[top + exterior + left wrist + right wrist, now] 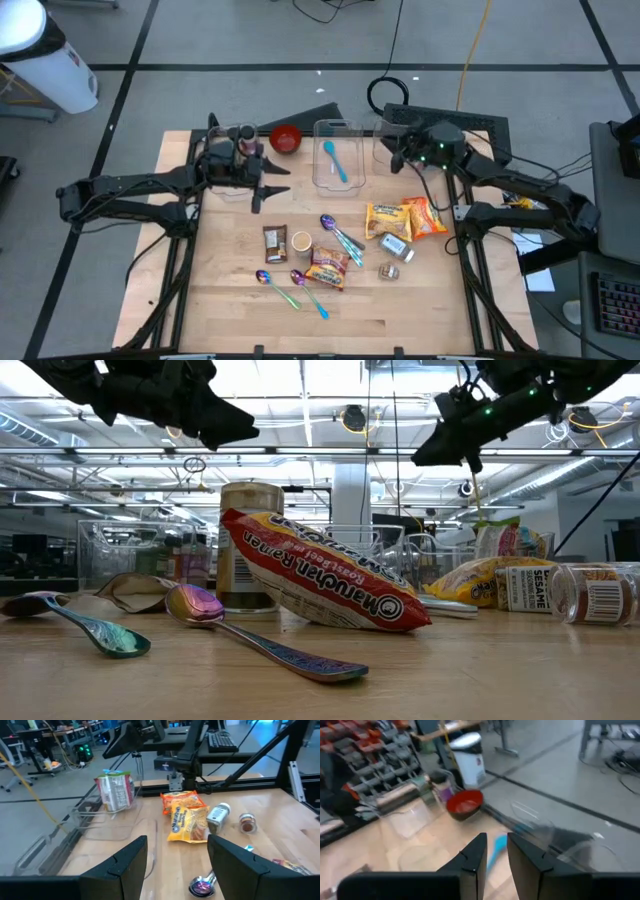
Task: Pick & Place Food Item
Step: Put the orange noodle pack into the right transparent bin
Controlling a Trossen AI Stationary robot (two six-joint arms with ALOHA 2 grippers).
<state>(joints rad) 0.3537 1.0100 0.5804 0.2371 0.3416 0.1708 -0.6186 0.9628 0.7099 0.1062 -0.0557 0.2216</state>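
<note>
Left gripper [268, 181] up off the tabletop [230, 300] near the far left corner, fingers spread wide, nothing between them. In the left wrist view both fingers [125, 865] frame open air, with the far-right items beyond.

Right gripper [400, 152] raised over the far right corner, beside a clear bin [392, 137] there. Fingers [472, 855] stand a narrow gap apart, empty; red bowl [464, 804] and blue spoon [495, 851] show past them.

Food items lying loose:
- Maruchan ramen packet [327, 267] toward the near edge, mid-table, tilted with one end raised; fills the middle of the low view [320, 585]
- two orange ramen packets [405, 218] toward the right edge, touching each other
- small jar [390, 270] and a label-wrapped bottle [397, 246] just near of them
- brown packet [275, 242] and a small cup [300, 241] left of centre

Iridescent spoons [340, 235] scattered among them. Central clear container [336, 155] at the far edge holds only the blue spoon.

Judgement: task already under way. Nothing grasped, one food packet in the far right clear bin. What remains, which item is meant, and where it goes, cannot be told
</note>
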